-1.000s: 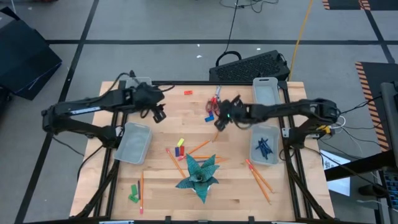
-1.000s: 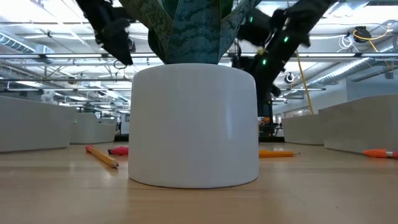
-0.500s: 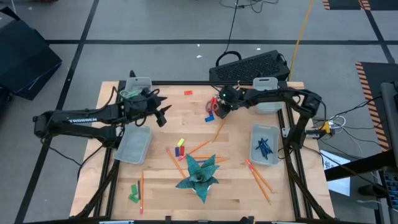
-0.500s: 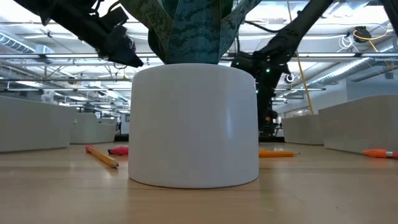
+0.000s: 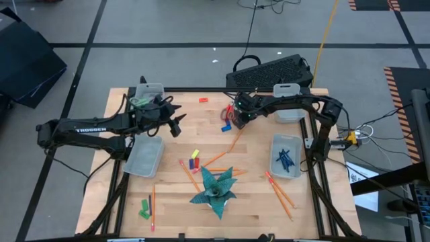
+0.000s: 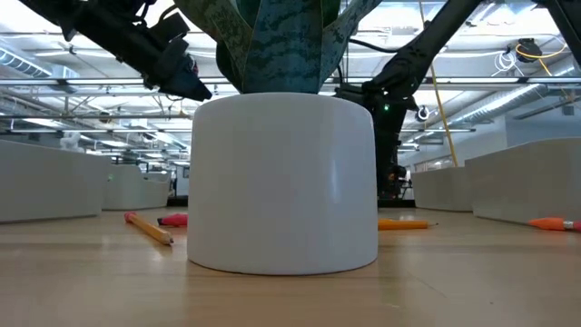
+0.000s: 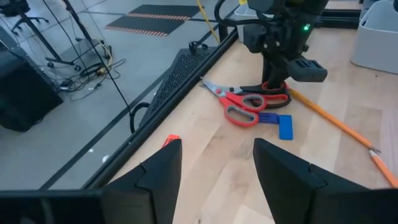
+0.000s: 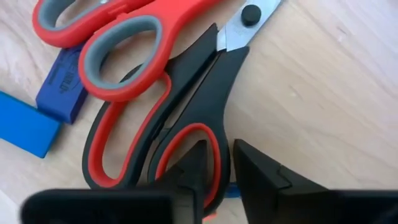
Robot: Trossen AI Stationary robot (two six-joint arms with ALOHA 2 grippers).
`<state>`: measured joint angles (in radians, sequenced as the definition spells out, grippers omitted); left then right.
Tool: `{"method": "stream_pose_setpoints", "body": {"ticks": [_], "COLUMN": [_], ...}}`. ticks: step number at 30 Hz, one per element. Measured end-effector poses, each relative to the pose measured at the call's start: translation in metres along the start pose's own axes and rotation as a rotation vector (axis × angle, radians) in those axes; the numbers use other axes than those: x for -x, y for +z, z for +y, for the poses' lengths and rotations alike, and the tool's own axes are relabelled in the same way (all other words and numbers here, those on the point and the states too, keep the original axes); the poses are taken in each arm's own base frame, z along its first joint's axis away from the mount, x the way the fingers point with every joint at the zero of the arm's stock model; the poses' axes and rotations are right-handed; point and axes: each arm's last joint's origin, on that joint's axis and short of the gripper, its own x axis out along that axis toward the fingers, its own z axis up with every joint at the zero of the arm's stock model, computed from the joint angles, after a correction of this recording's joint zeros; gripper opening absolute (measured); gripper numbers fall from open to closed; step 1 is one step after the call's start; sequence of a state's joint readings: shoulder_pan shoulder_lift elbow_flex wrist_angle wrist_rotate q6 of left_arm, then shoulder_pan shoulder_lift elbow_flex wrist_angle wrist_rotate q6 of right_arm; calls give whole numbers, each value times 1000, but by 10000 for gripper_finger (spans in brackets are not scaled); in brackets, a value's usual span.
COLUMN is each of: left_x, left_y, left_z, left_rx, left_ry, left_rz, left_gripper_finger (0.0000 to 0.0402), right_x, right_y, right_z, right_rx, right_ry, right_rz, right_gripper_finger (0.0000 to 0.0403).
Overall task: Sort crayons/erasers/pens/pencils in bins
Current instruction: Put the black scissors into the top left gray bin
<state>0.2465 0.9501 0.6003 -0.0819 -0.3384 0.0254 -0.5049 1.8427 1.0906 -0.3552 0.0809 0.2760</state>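
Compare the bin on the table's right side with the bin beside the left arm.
The right bin holds a pile of dark blue pens; the left bin looks empty. The right bin lies square to the table edge, while the left bin sits slightly skewed. Both are translucent grey-white rectangular trays with rounded corners, about the same size.

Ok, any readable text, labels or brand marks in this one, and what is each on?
"TRIOSSEN"-like white lettering, most likely "TROSSEN", on the left arm, high view.
A faint print on the dark blue eraser beside the scissors, right wrist view: too blurred to read.
Nothing else legible.
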Motion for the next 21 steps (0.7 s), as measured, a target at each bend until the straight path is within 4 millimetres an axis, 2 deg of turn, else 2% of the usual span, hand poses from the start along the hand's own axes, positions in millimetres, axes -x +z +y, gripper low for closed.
{"method": "stream_pose_setpoints", "body": {"ticks": [6, 13, 16, 21], "left_x": [0, 0, 0, 0], "left_y": [0, 0, 0, 0], "left_z": [0, 0, 0, 0], "left_rx": [9, 34, 34, 35], "left_ry": [2, 3, 3, 3], "left_rz": [0, 0, 0, 0], "left_gripper_finger": [202, 202, 202, 202], "right_x": [-1, 3, 11, 36], "right_y": [4, 7, 6, 1], "right_z": [1, 3, 2, -1], "right_rx": [-26, -46, -45, -45], "right_ry": [16, 30, 28, 41], "right_rz": [-39, -74, -63, -21], "right_gripper_finger": [23, 34, 32, 26]}}
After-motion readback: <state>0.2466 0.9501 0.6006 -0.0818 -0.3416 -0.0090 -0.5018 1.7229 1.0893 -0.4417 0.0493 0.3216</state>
